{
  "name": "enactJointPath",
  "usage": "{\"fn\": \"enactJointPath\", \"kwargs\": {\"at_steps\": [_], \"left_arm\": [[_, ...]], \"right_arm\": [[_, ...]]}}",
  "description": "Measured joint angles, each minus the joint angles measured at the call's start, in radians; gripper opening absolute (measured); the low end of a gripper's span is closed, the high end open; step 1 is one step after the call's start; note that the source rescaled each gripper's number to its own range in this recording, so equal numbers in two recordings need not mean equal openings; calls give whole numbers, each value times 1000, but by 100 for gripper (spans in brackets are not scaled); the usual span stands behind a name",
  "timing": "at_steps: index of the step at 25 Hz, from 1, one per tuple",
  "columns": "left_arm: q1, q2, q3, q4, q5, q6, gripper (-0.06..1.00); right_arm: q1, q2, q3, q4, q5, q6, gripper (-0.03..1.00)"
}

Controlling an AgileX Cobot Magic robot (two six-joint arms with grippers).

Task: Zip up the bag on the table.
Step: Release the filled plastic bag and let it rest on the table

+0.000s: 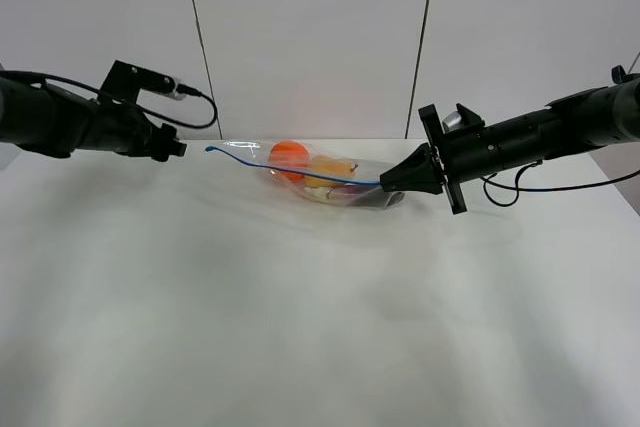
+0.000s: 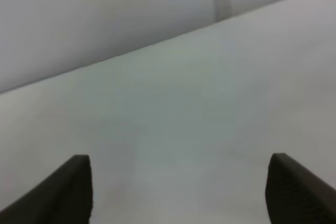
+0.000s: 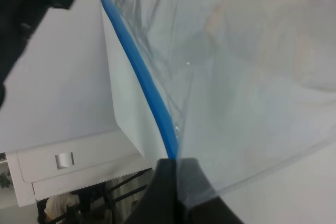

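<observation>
Two risks here. Nearest on the tabletop (image 1: pixel 300 347): right jaws, clenched on the near end of the blue strip (image 1: pixel 300 175). The wrist view shows the strip running straight into the closed tips. Risk one: the grip is on thin, slick plastic only, so a pull along the strip could slip it free or drag the whole thing.

The bag (image 1: pixel 335 190) lies mid-tabletop, floppy, with an orange (image 1: pixel 289 157) and other fruit inside. That fruit could roll and shift the load.

Farther back, the strip's other end curls up off the tabletop, unheld. Left jaws are spread wide with nothing between them, just short of that end. Risk two: with that end free the strip sags and a press won't seal. Can't tell whether the zip is shut along its length.
</observation>
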Motion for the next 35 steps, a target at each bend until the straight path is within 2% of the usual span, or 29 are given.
{"fn": "enactJointPath", "kwargs": {"at_steps": [3,5,7,9,11,12,15,17,19,20,23,29,35], "left_arm": [[36,-33,-42,-53,258,0,79],[64,-43,-68,-56,455,-2,79],[101,-44,-83,-42,637,-30,79],[127,-44,-95,19,776,-126,79],[138,-44,-103,156,822,-295,79],[139,-44,-107,234,829,-410,79],[139,-44,-109,536,852,-772,79],[139,-44,-113,694,880,-999,79],[140,-44,-116,818,920,-1143,79],[142,-44,-116,850,945,-1191,79],[145,-44,-117,899,1020,-1243,79],[145,-102,-117,903,1114,-1257,81],[145,-251,-120,951,1188,-1261,96]], "right_arm": [[0,0,0,0,1,0,0],[0,0,0,0,1,0,0],[0,0,0,0,1,0,0],[0,0,0,0,1,0,0],[0,0,0,0,1,0,0],[0,0,0,0,1,0,0],[0,0,0,0,1,0,0],[0,0,0,0,1,0,0],[0,0,0,0,1,-3,0],[0,0,0,0,1,-2,0],[0,0,0,0,1,-7,0],[0,0,0,0,1,-21,0],[0,0,0,-2,1,-22,0]]}}
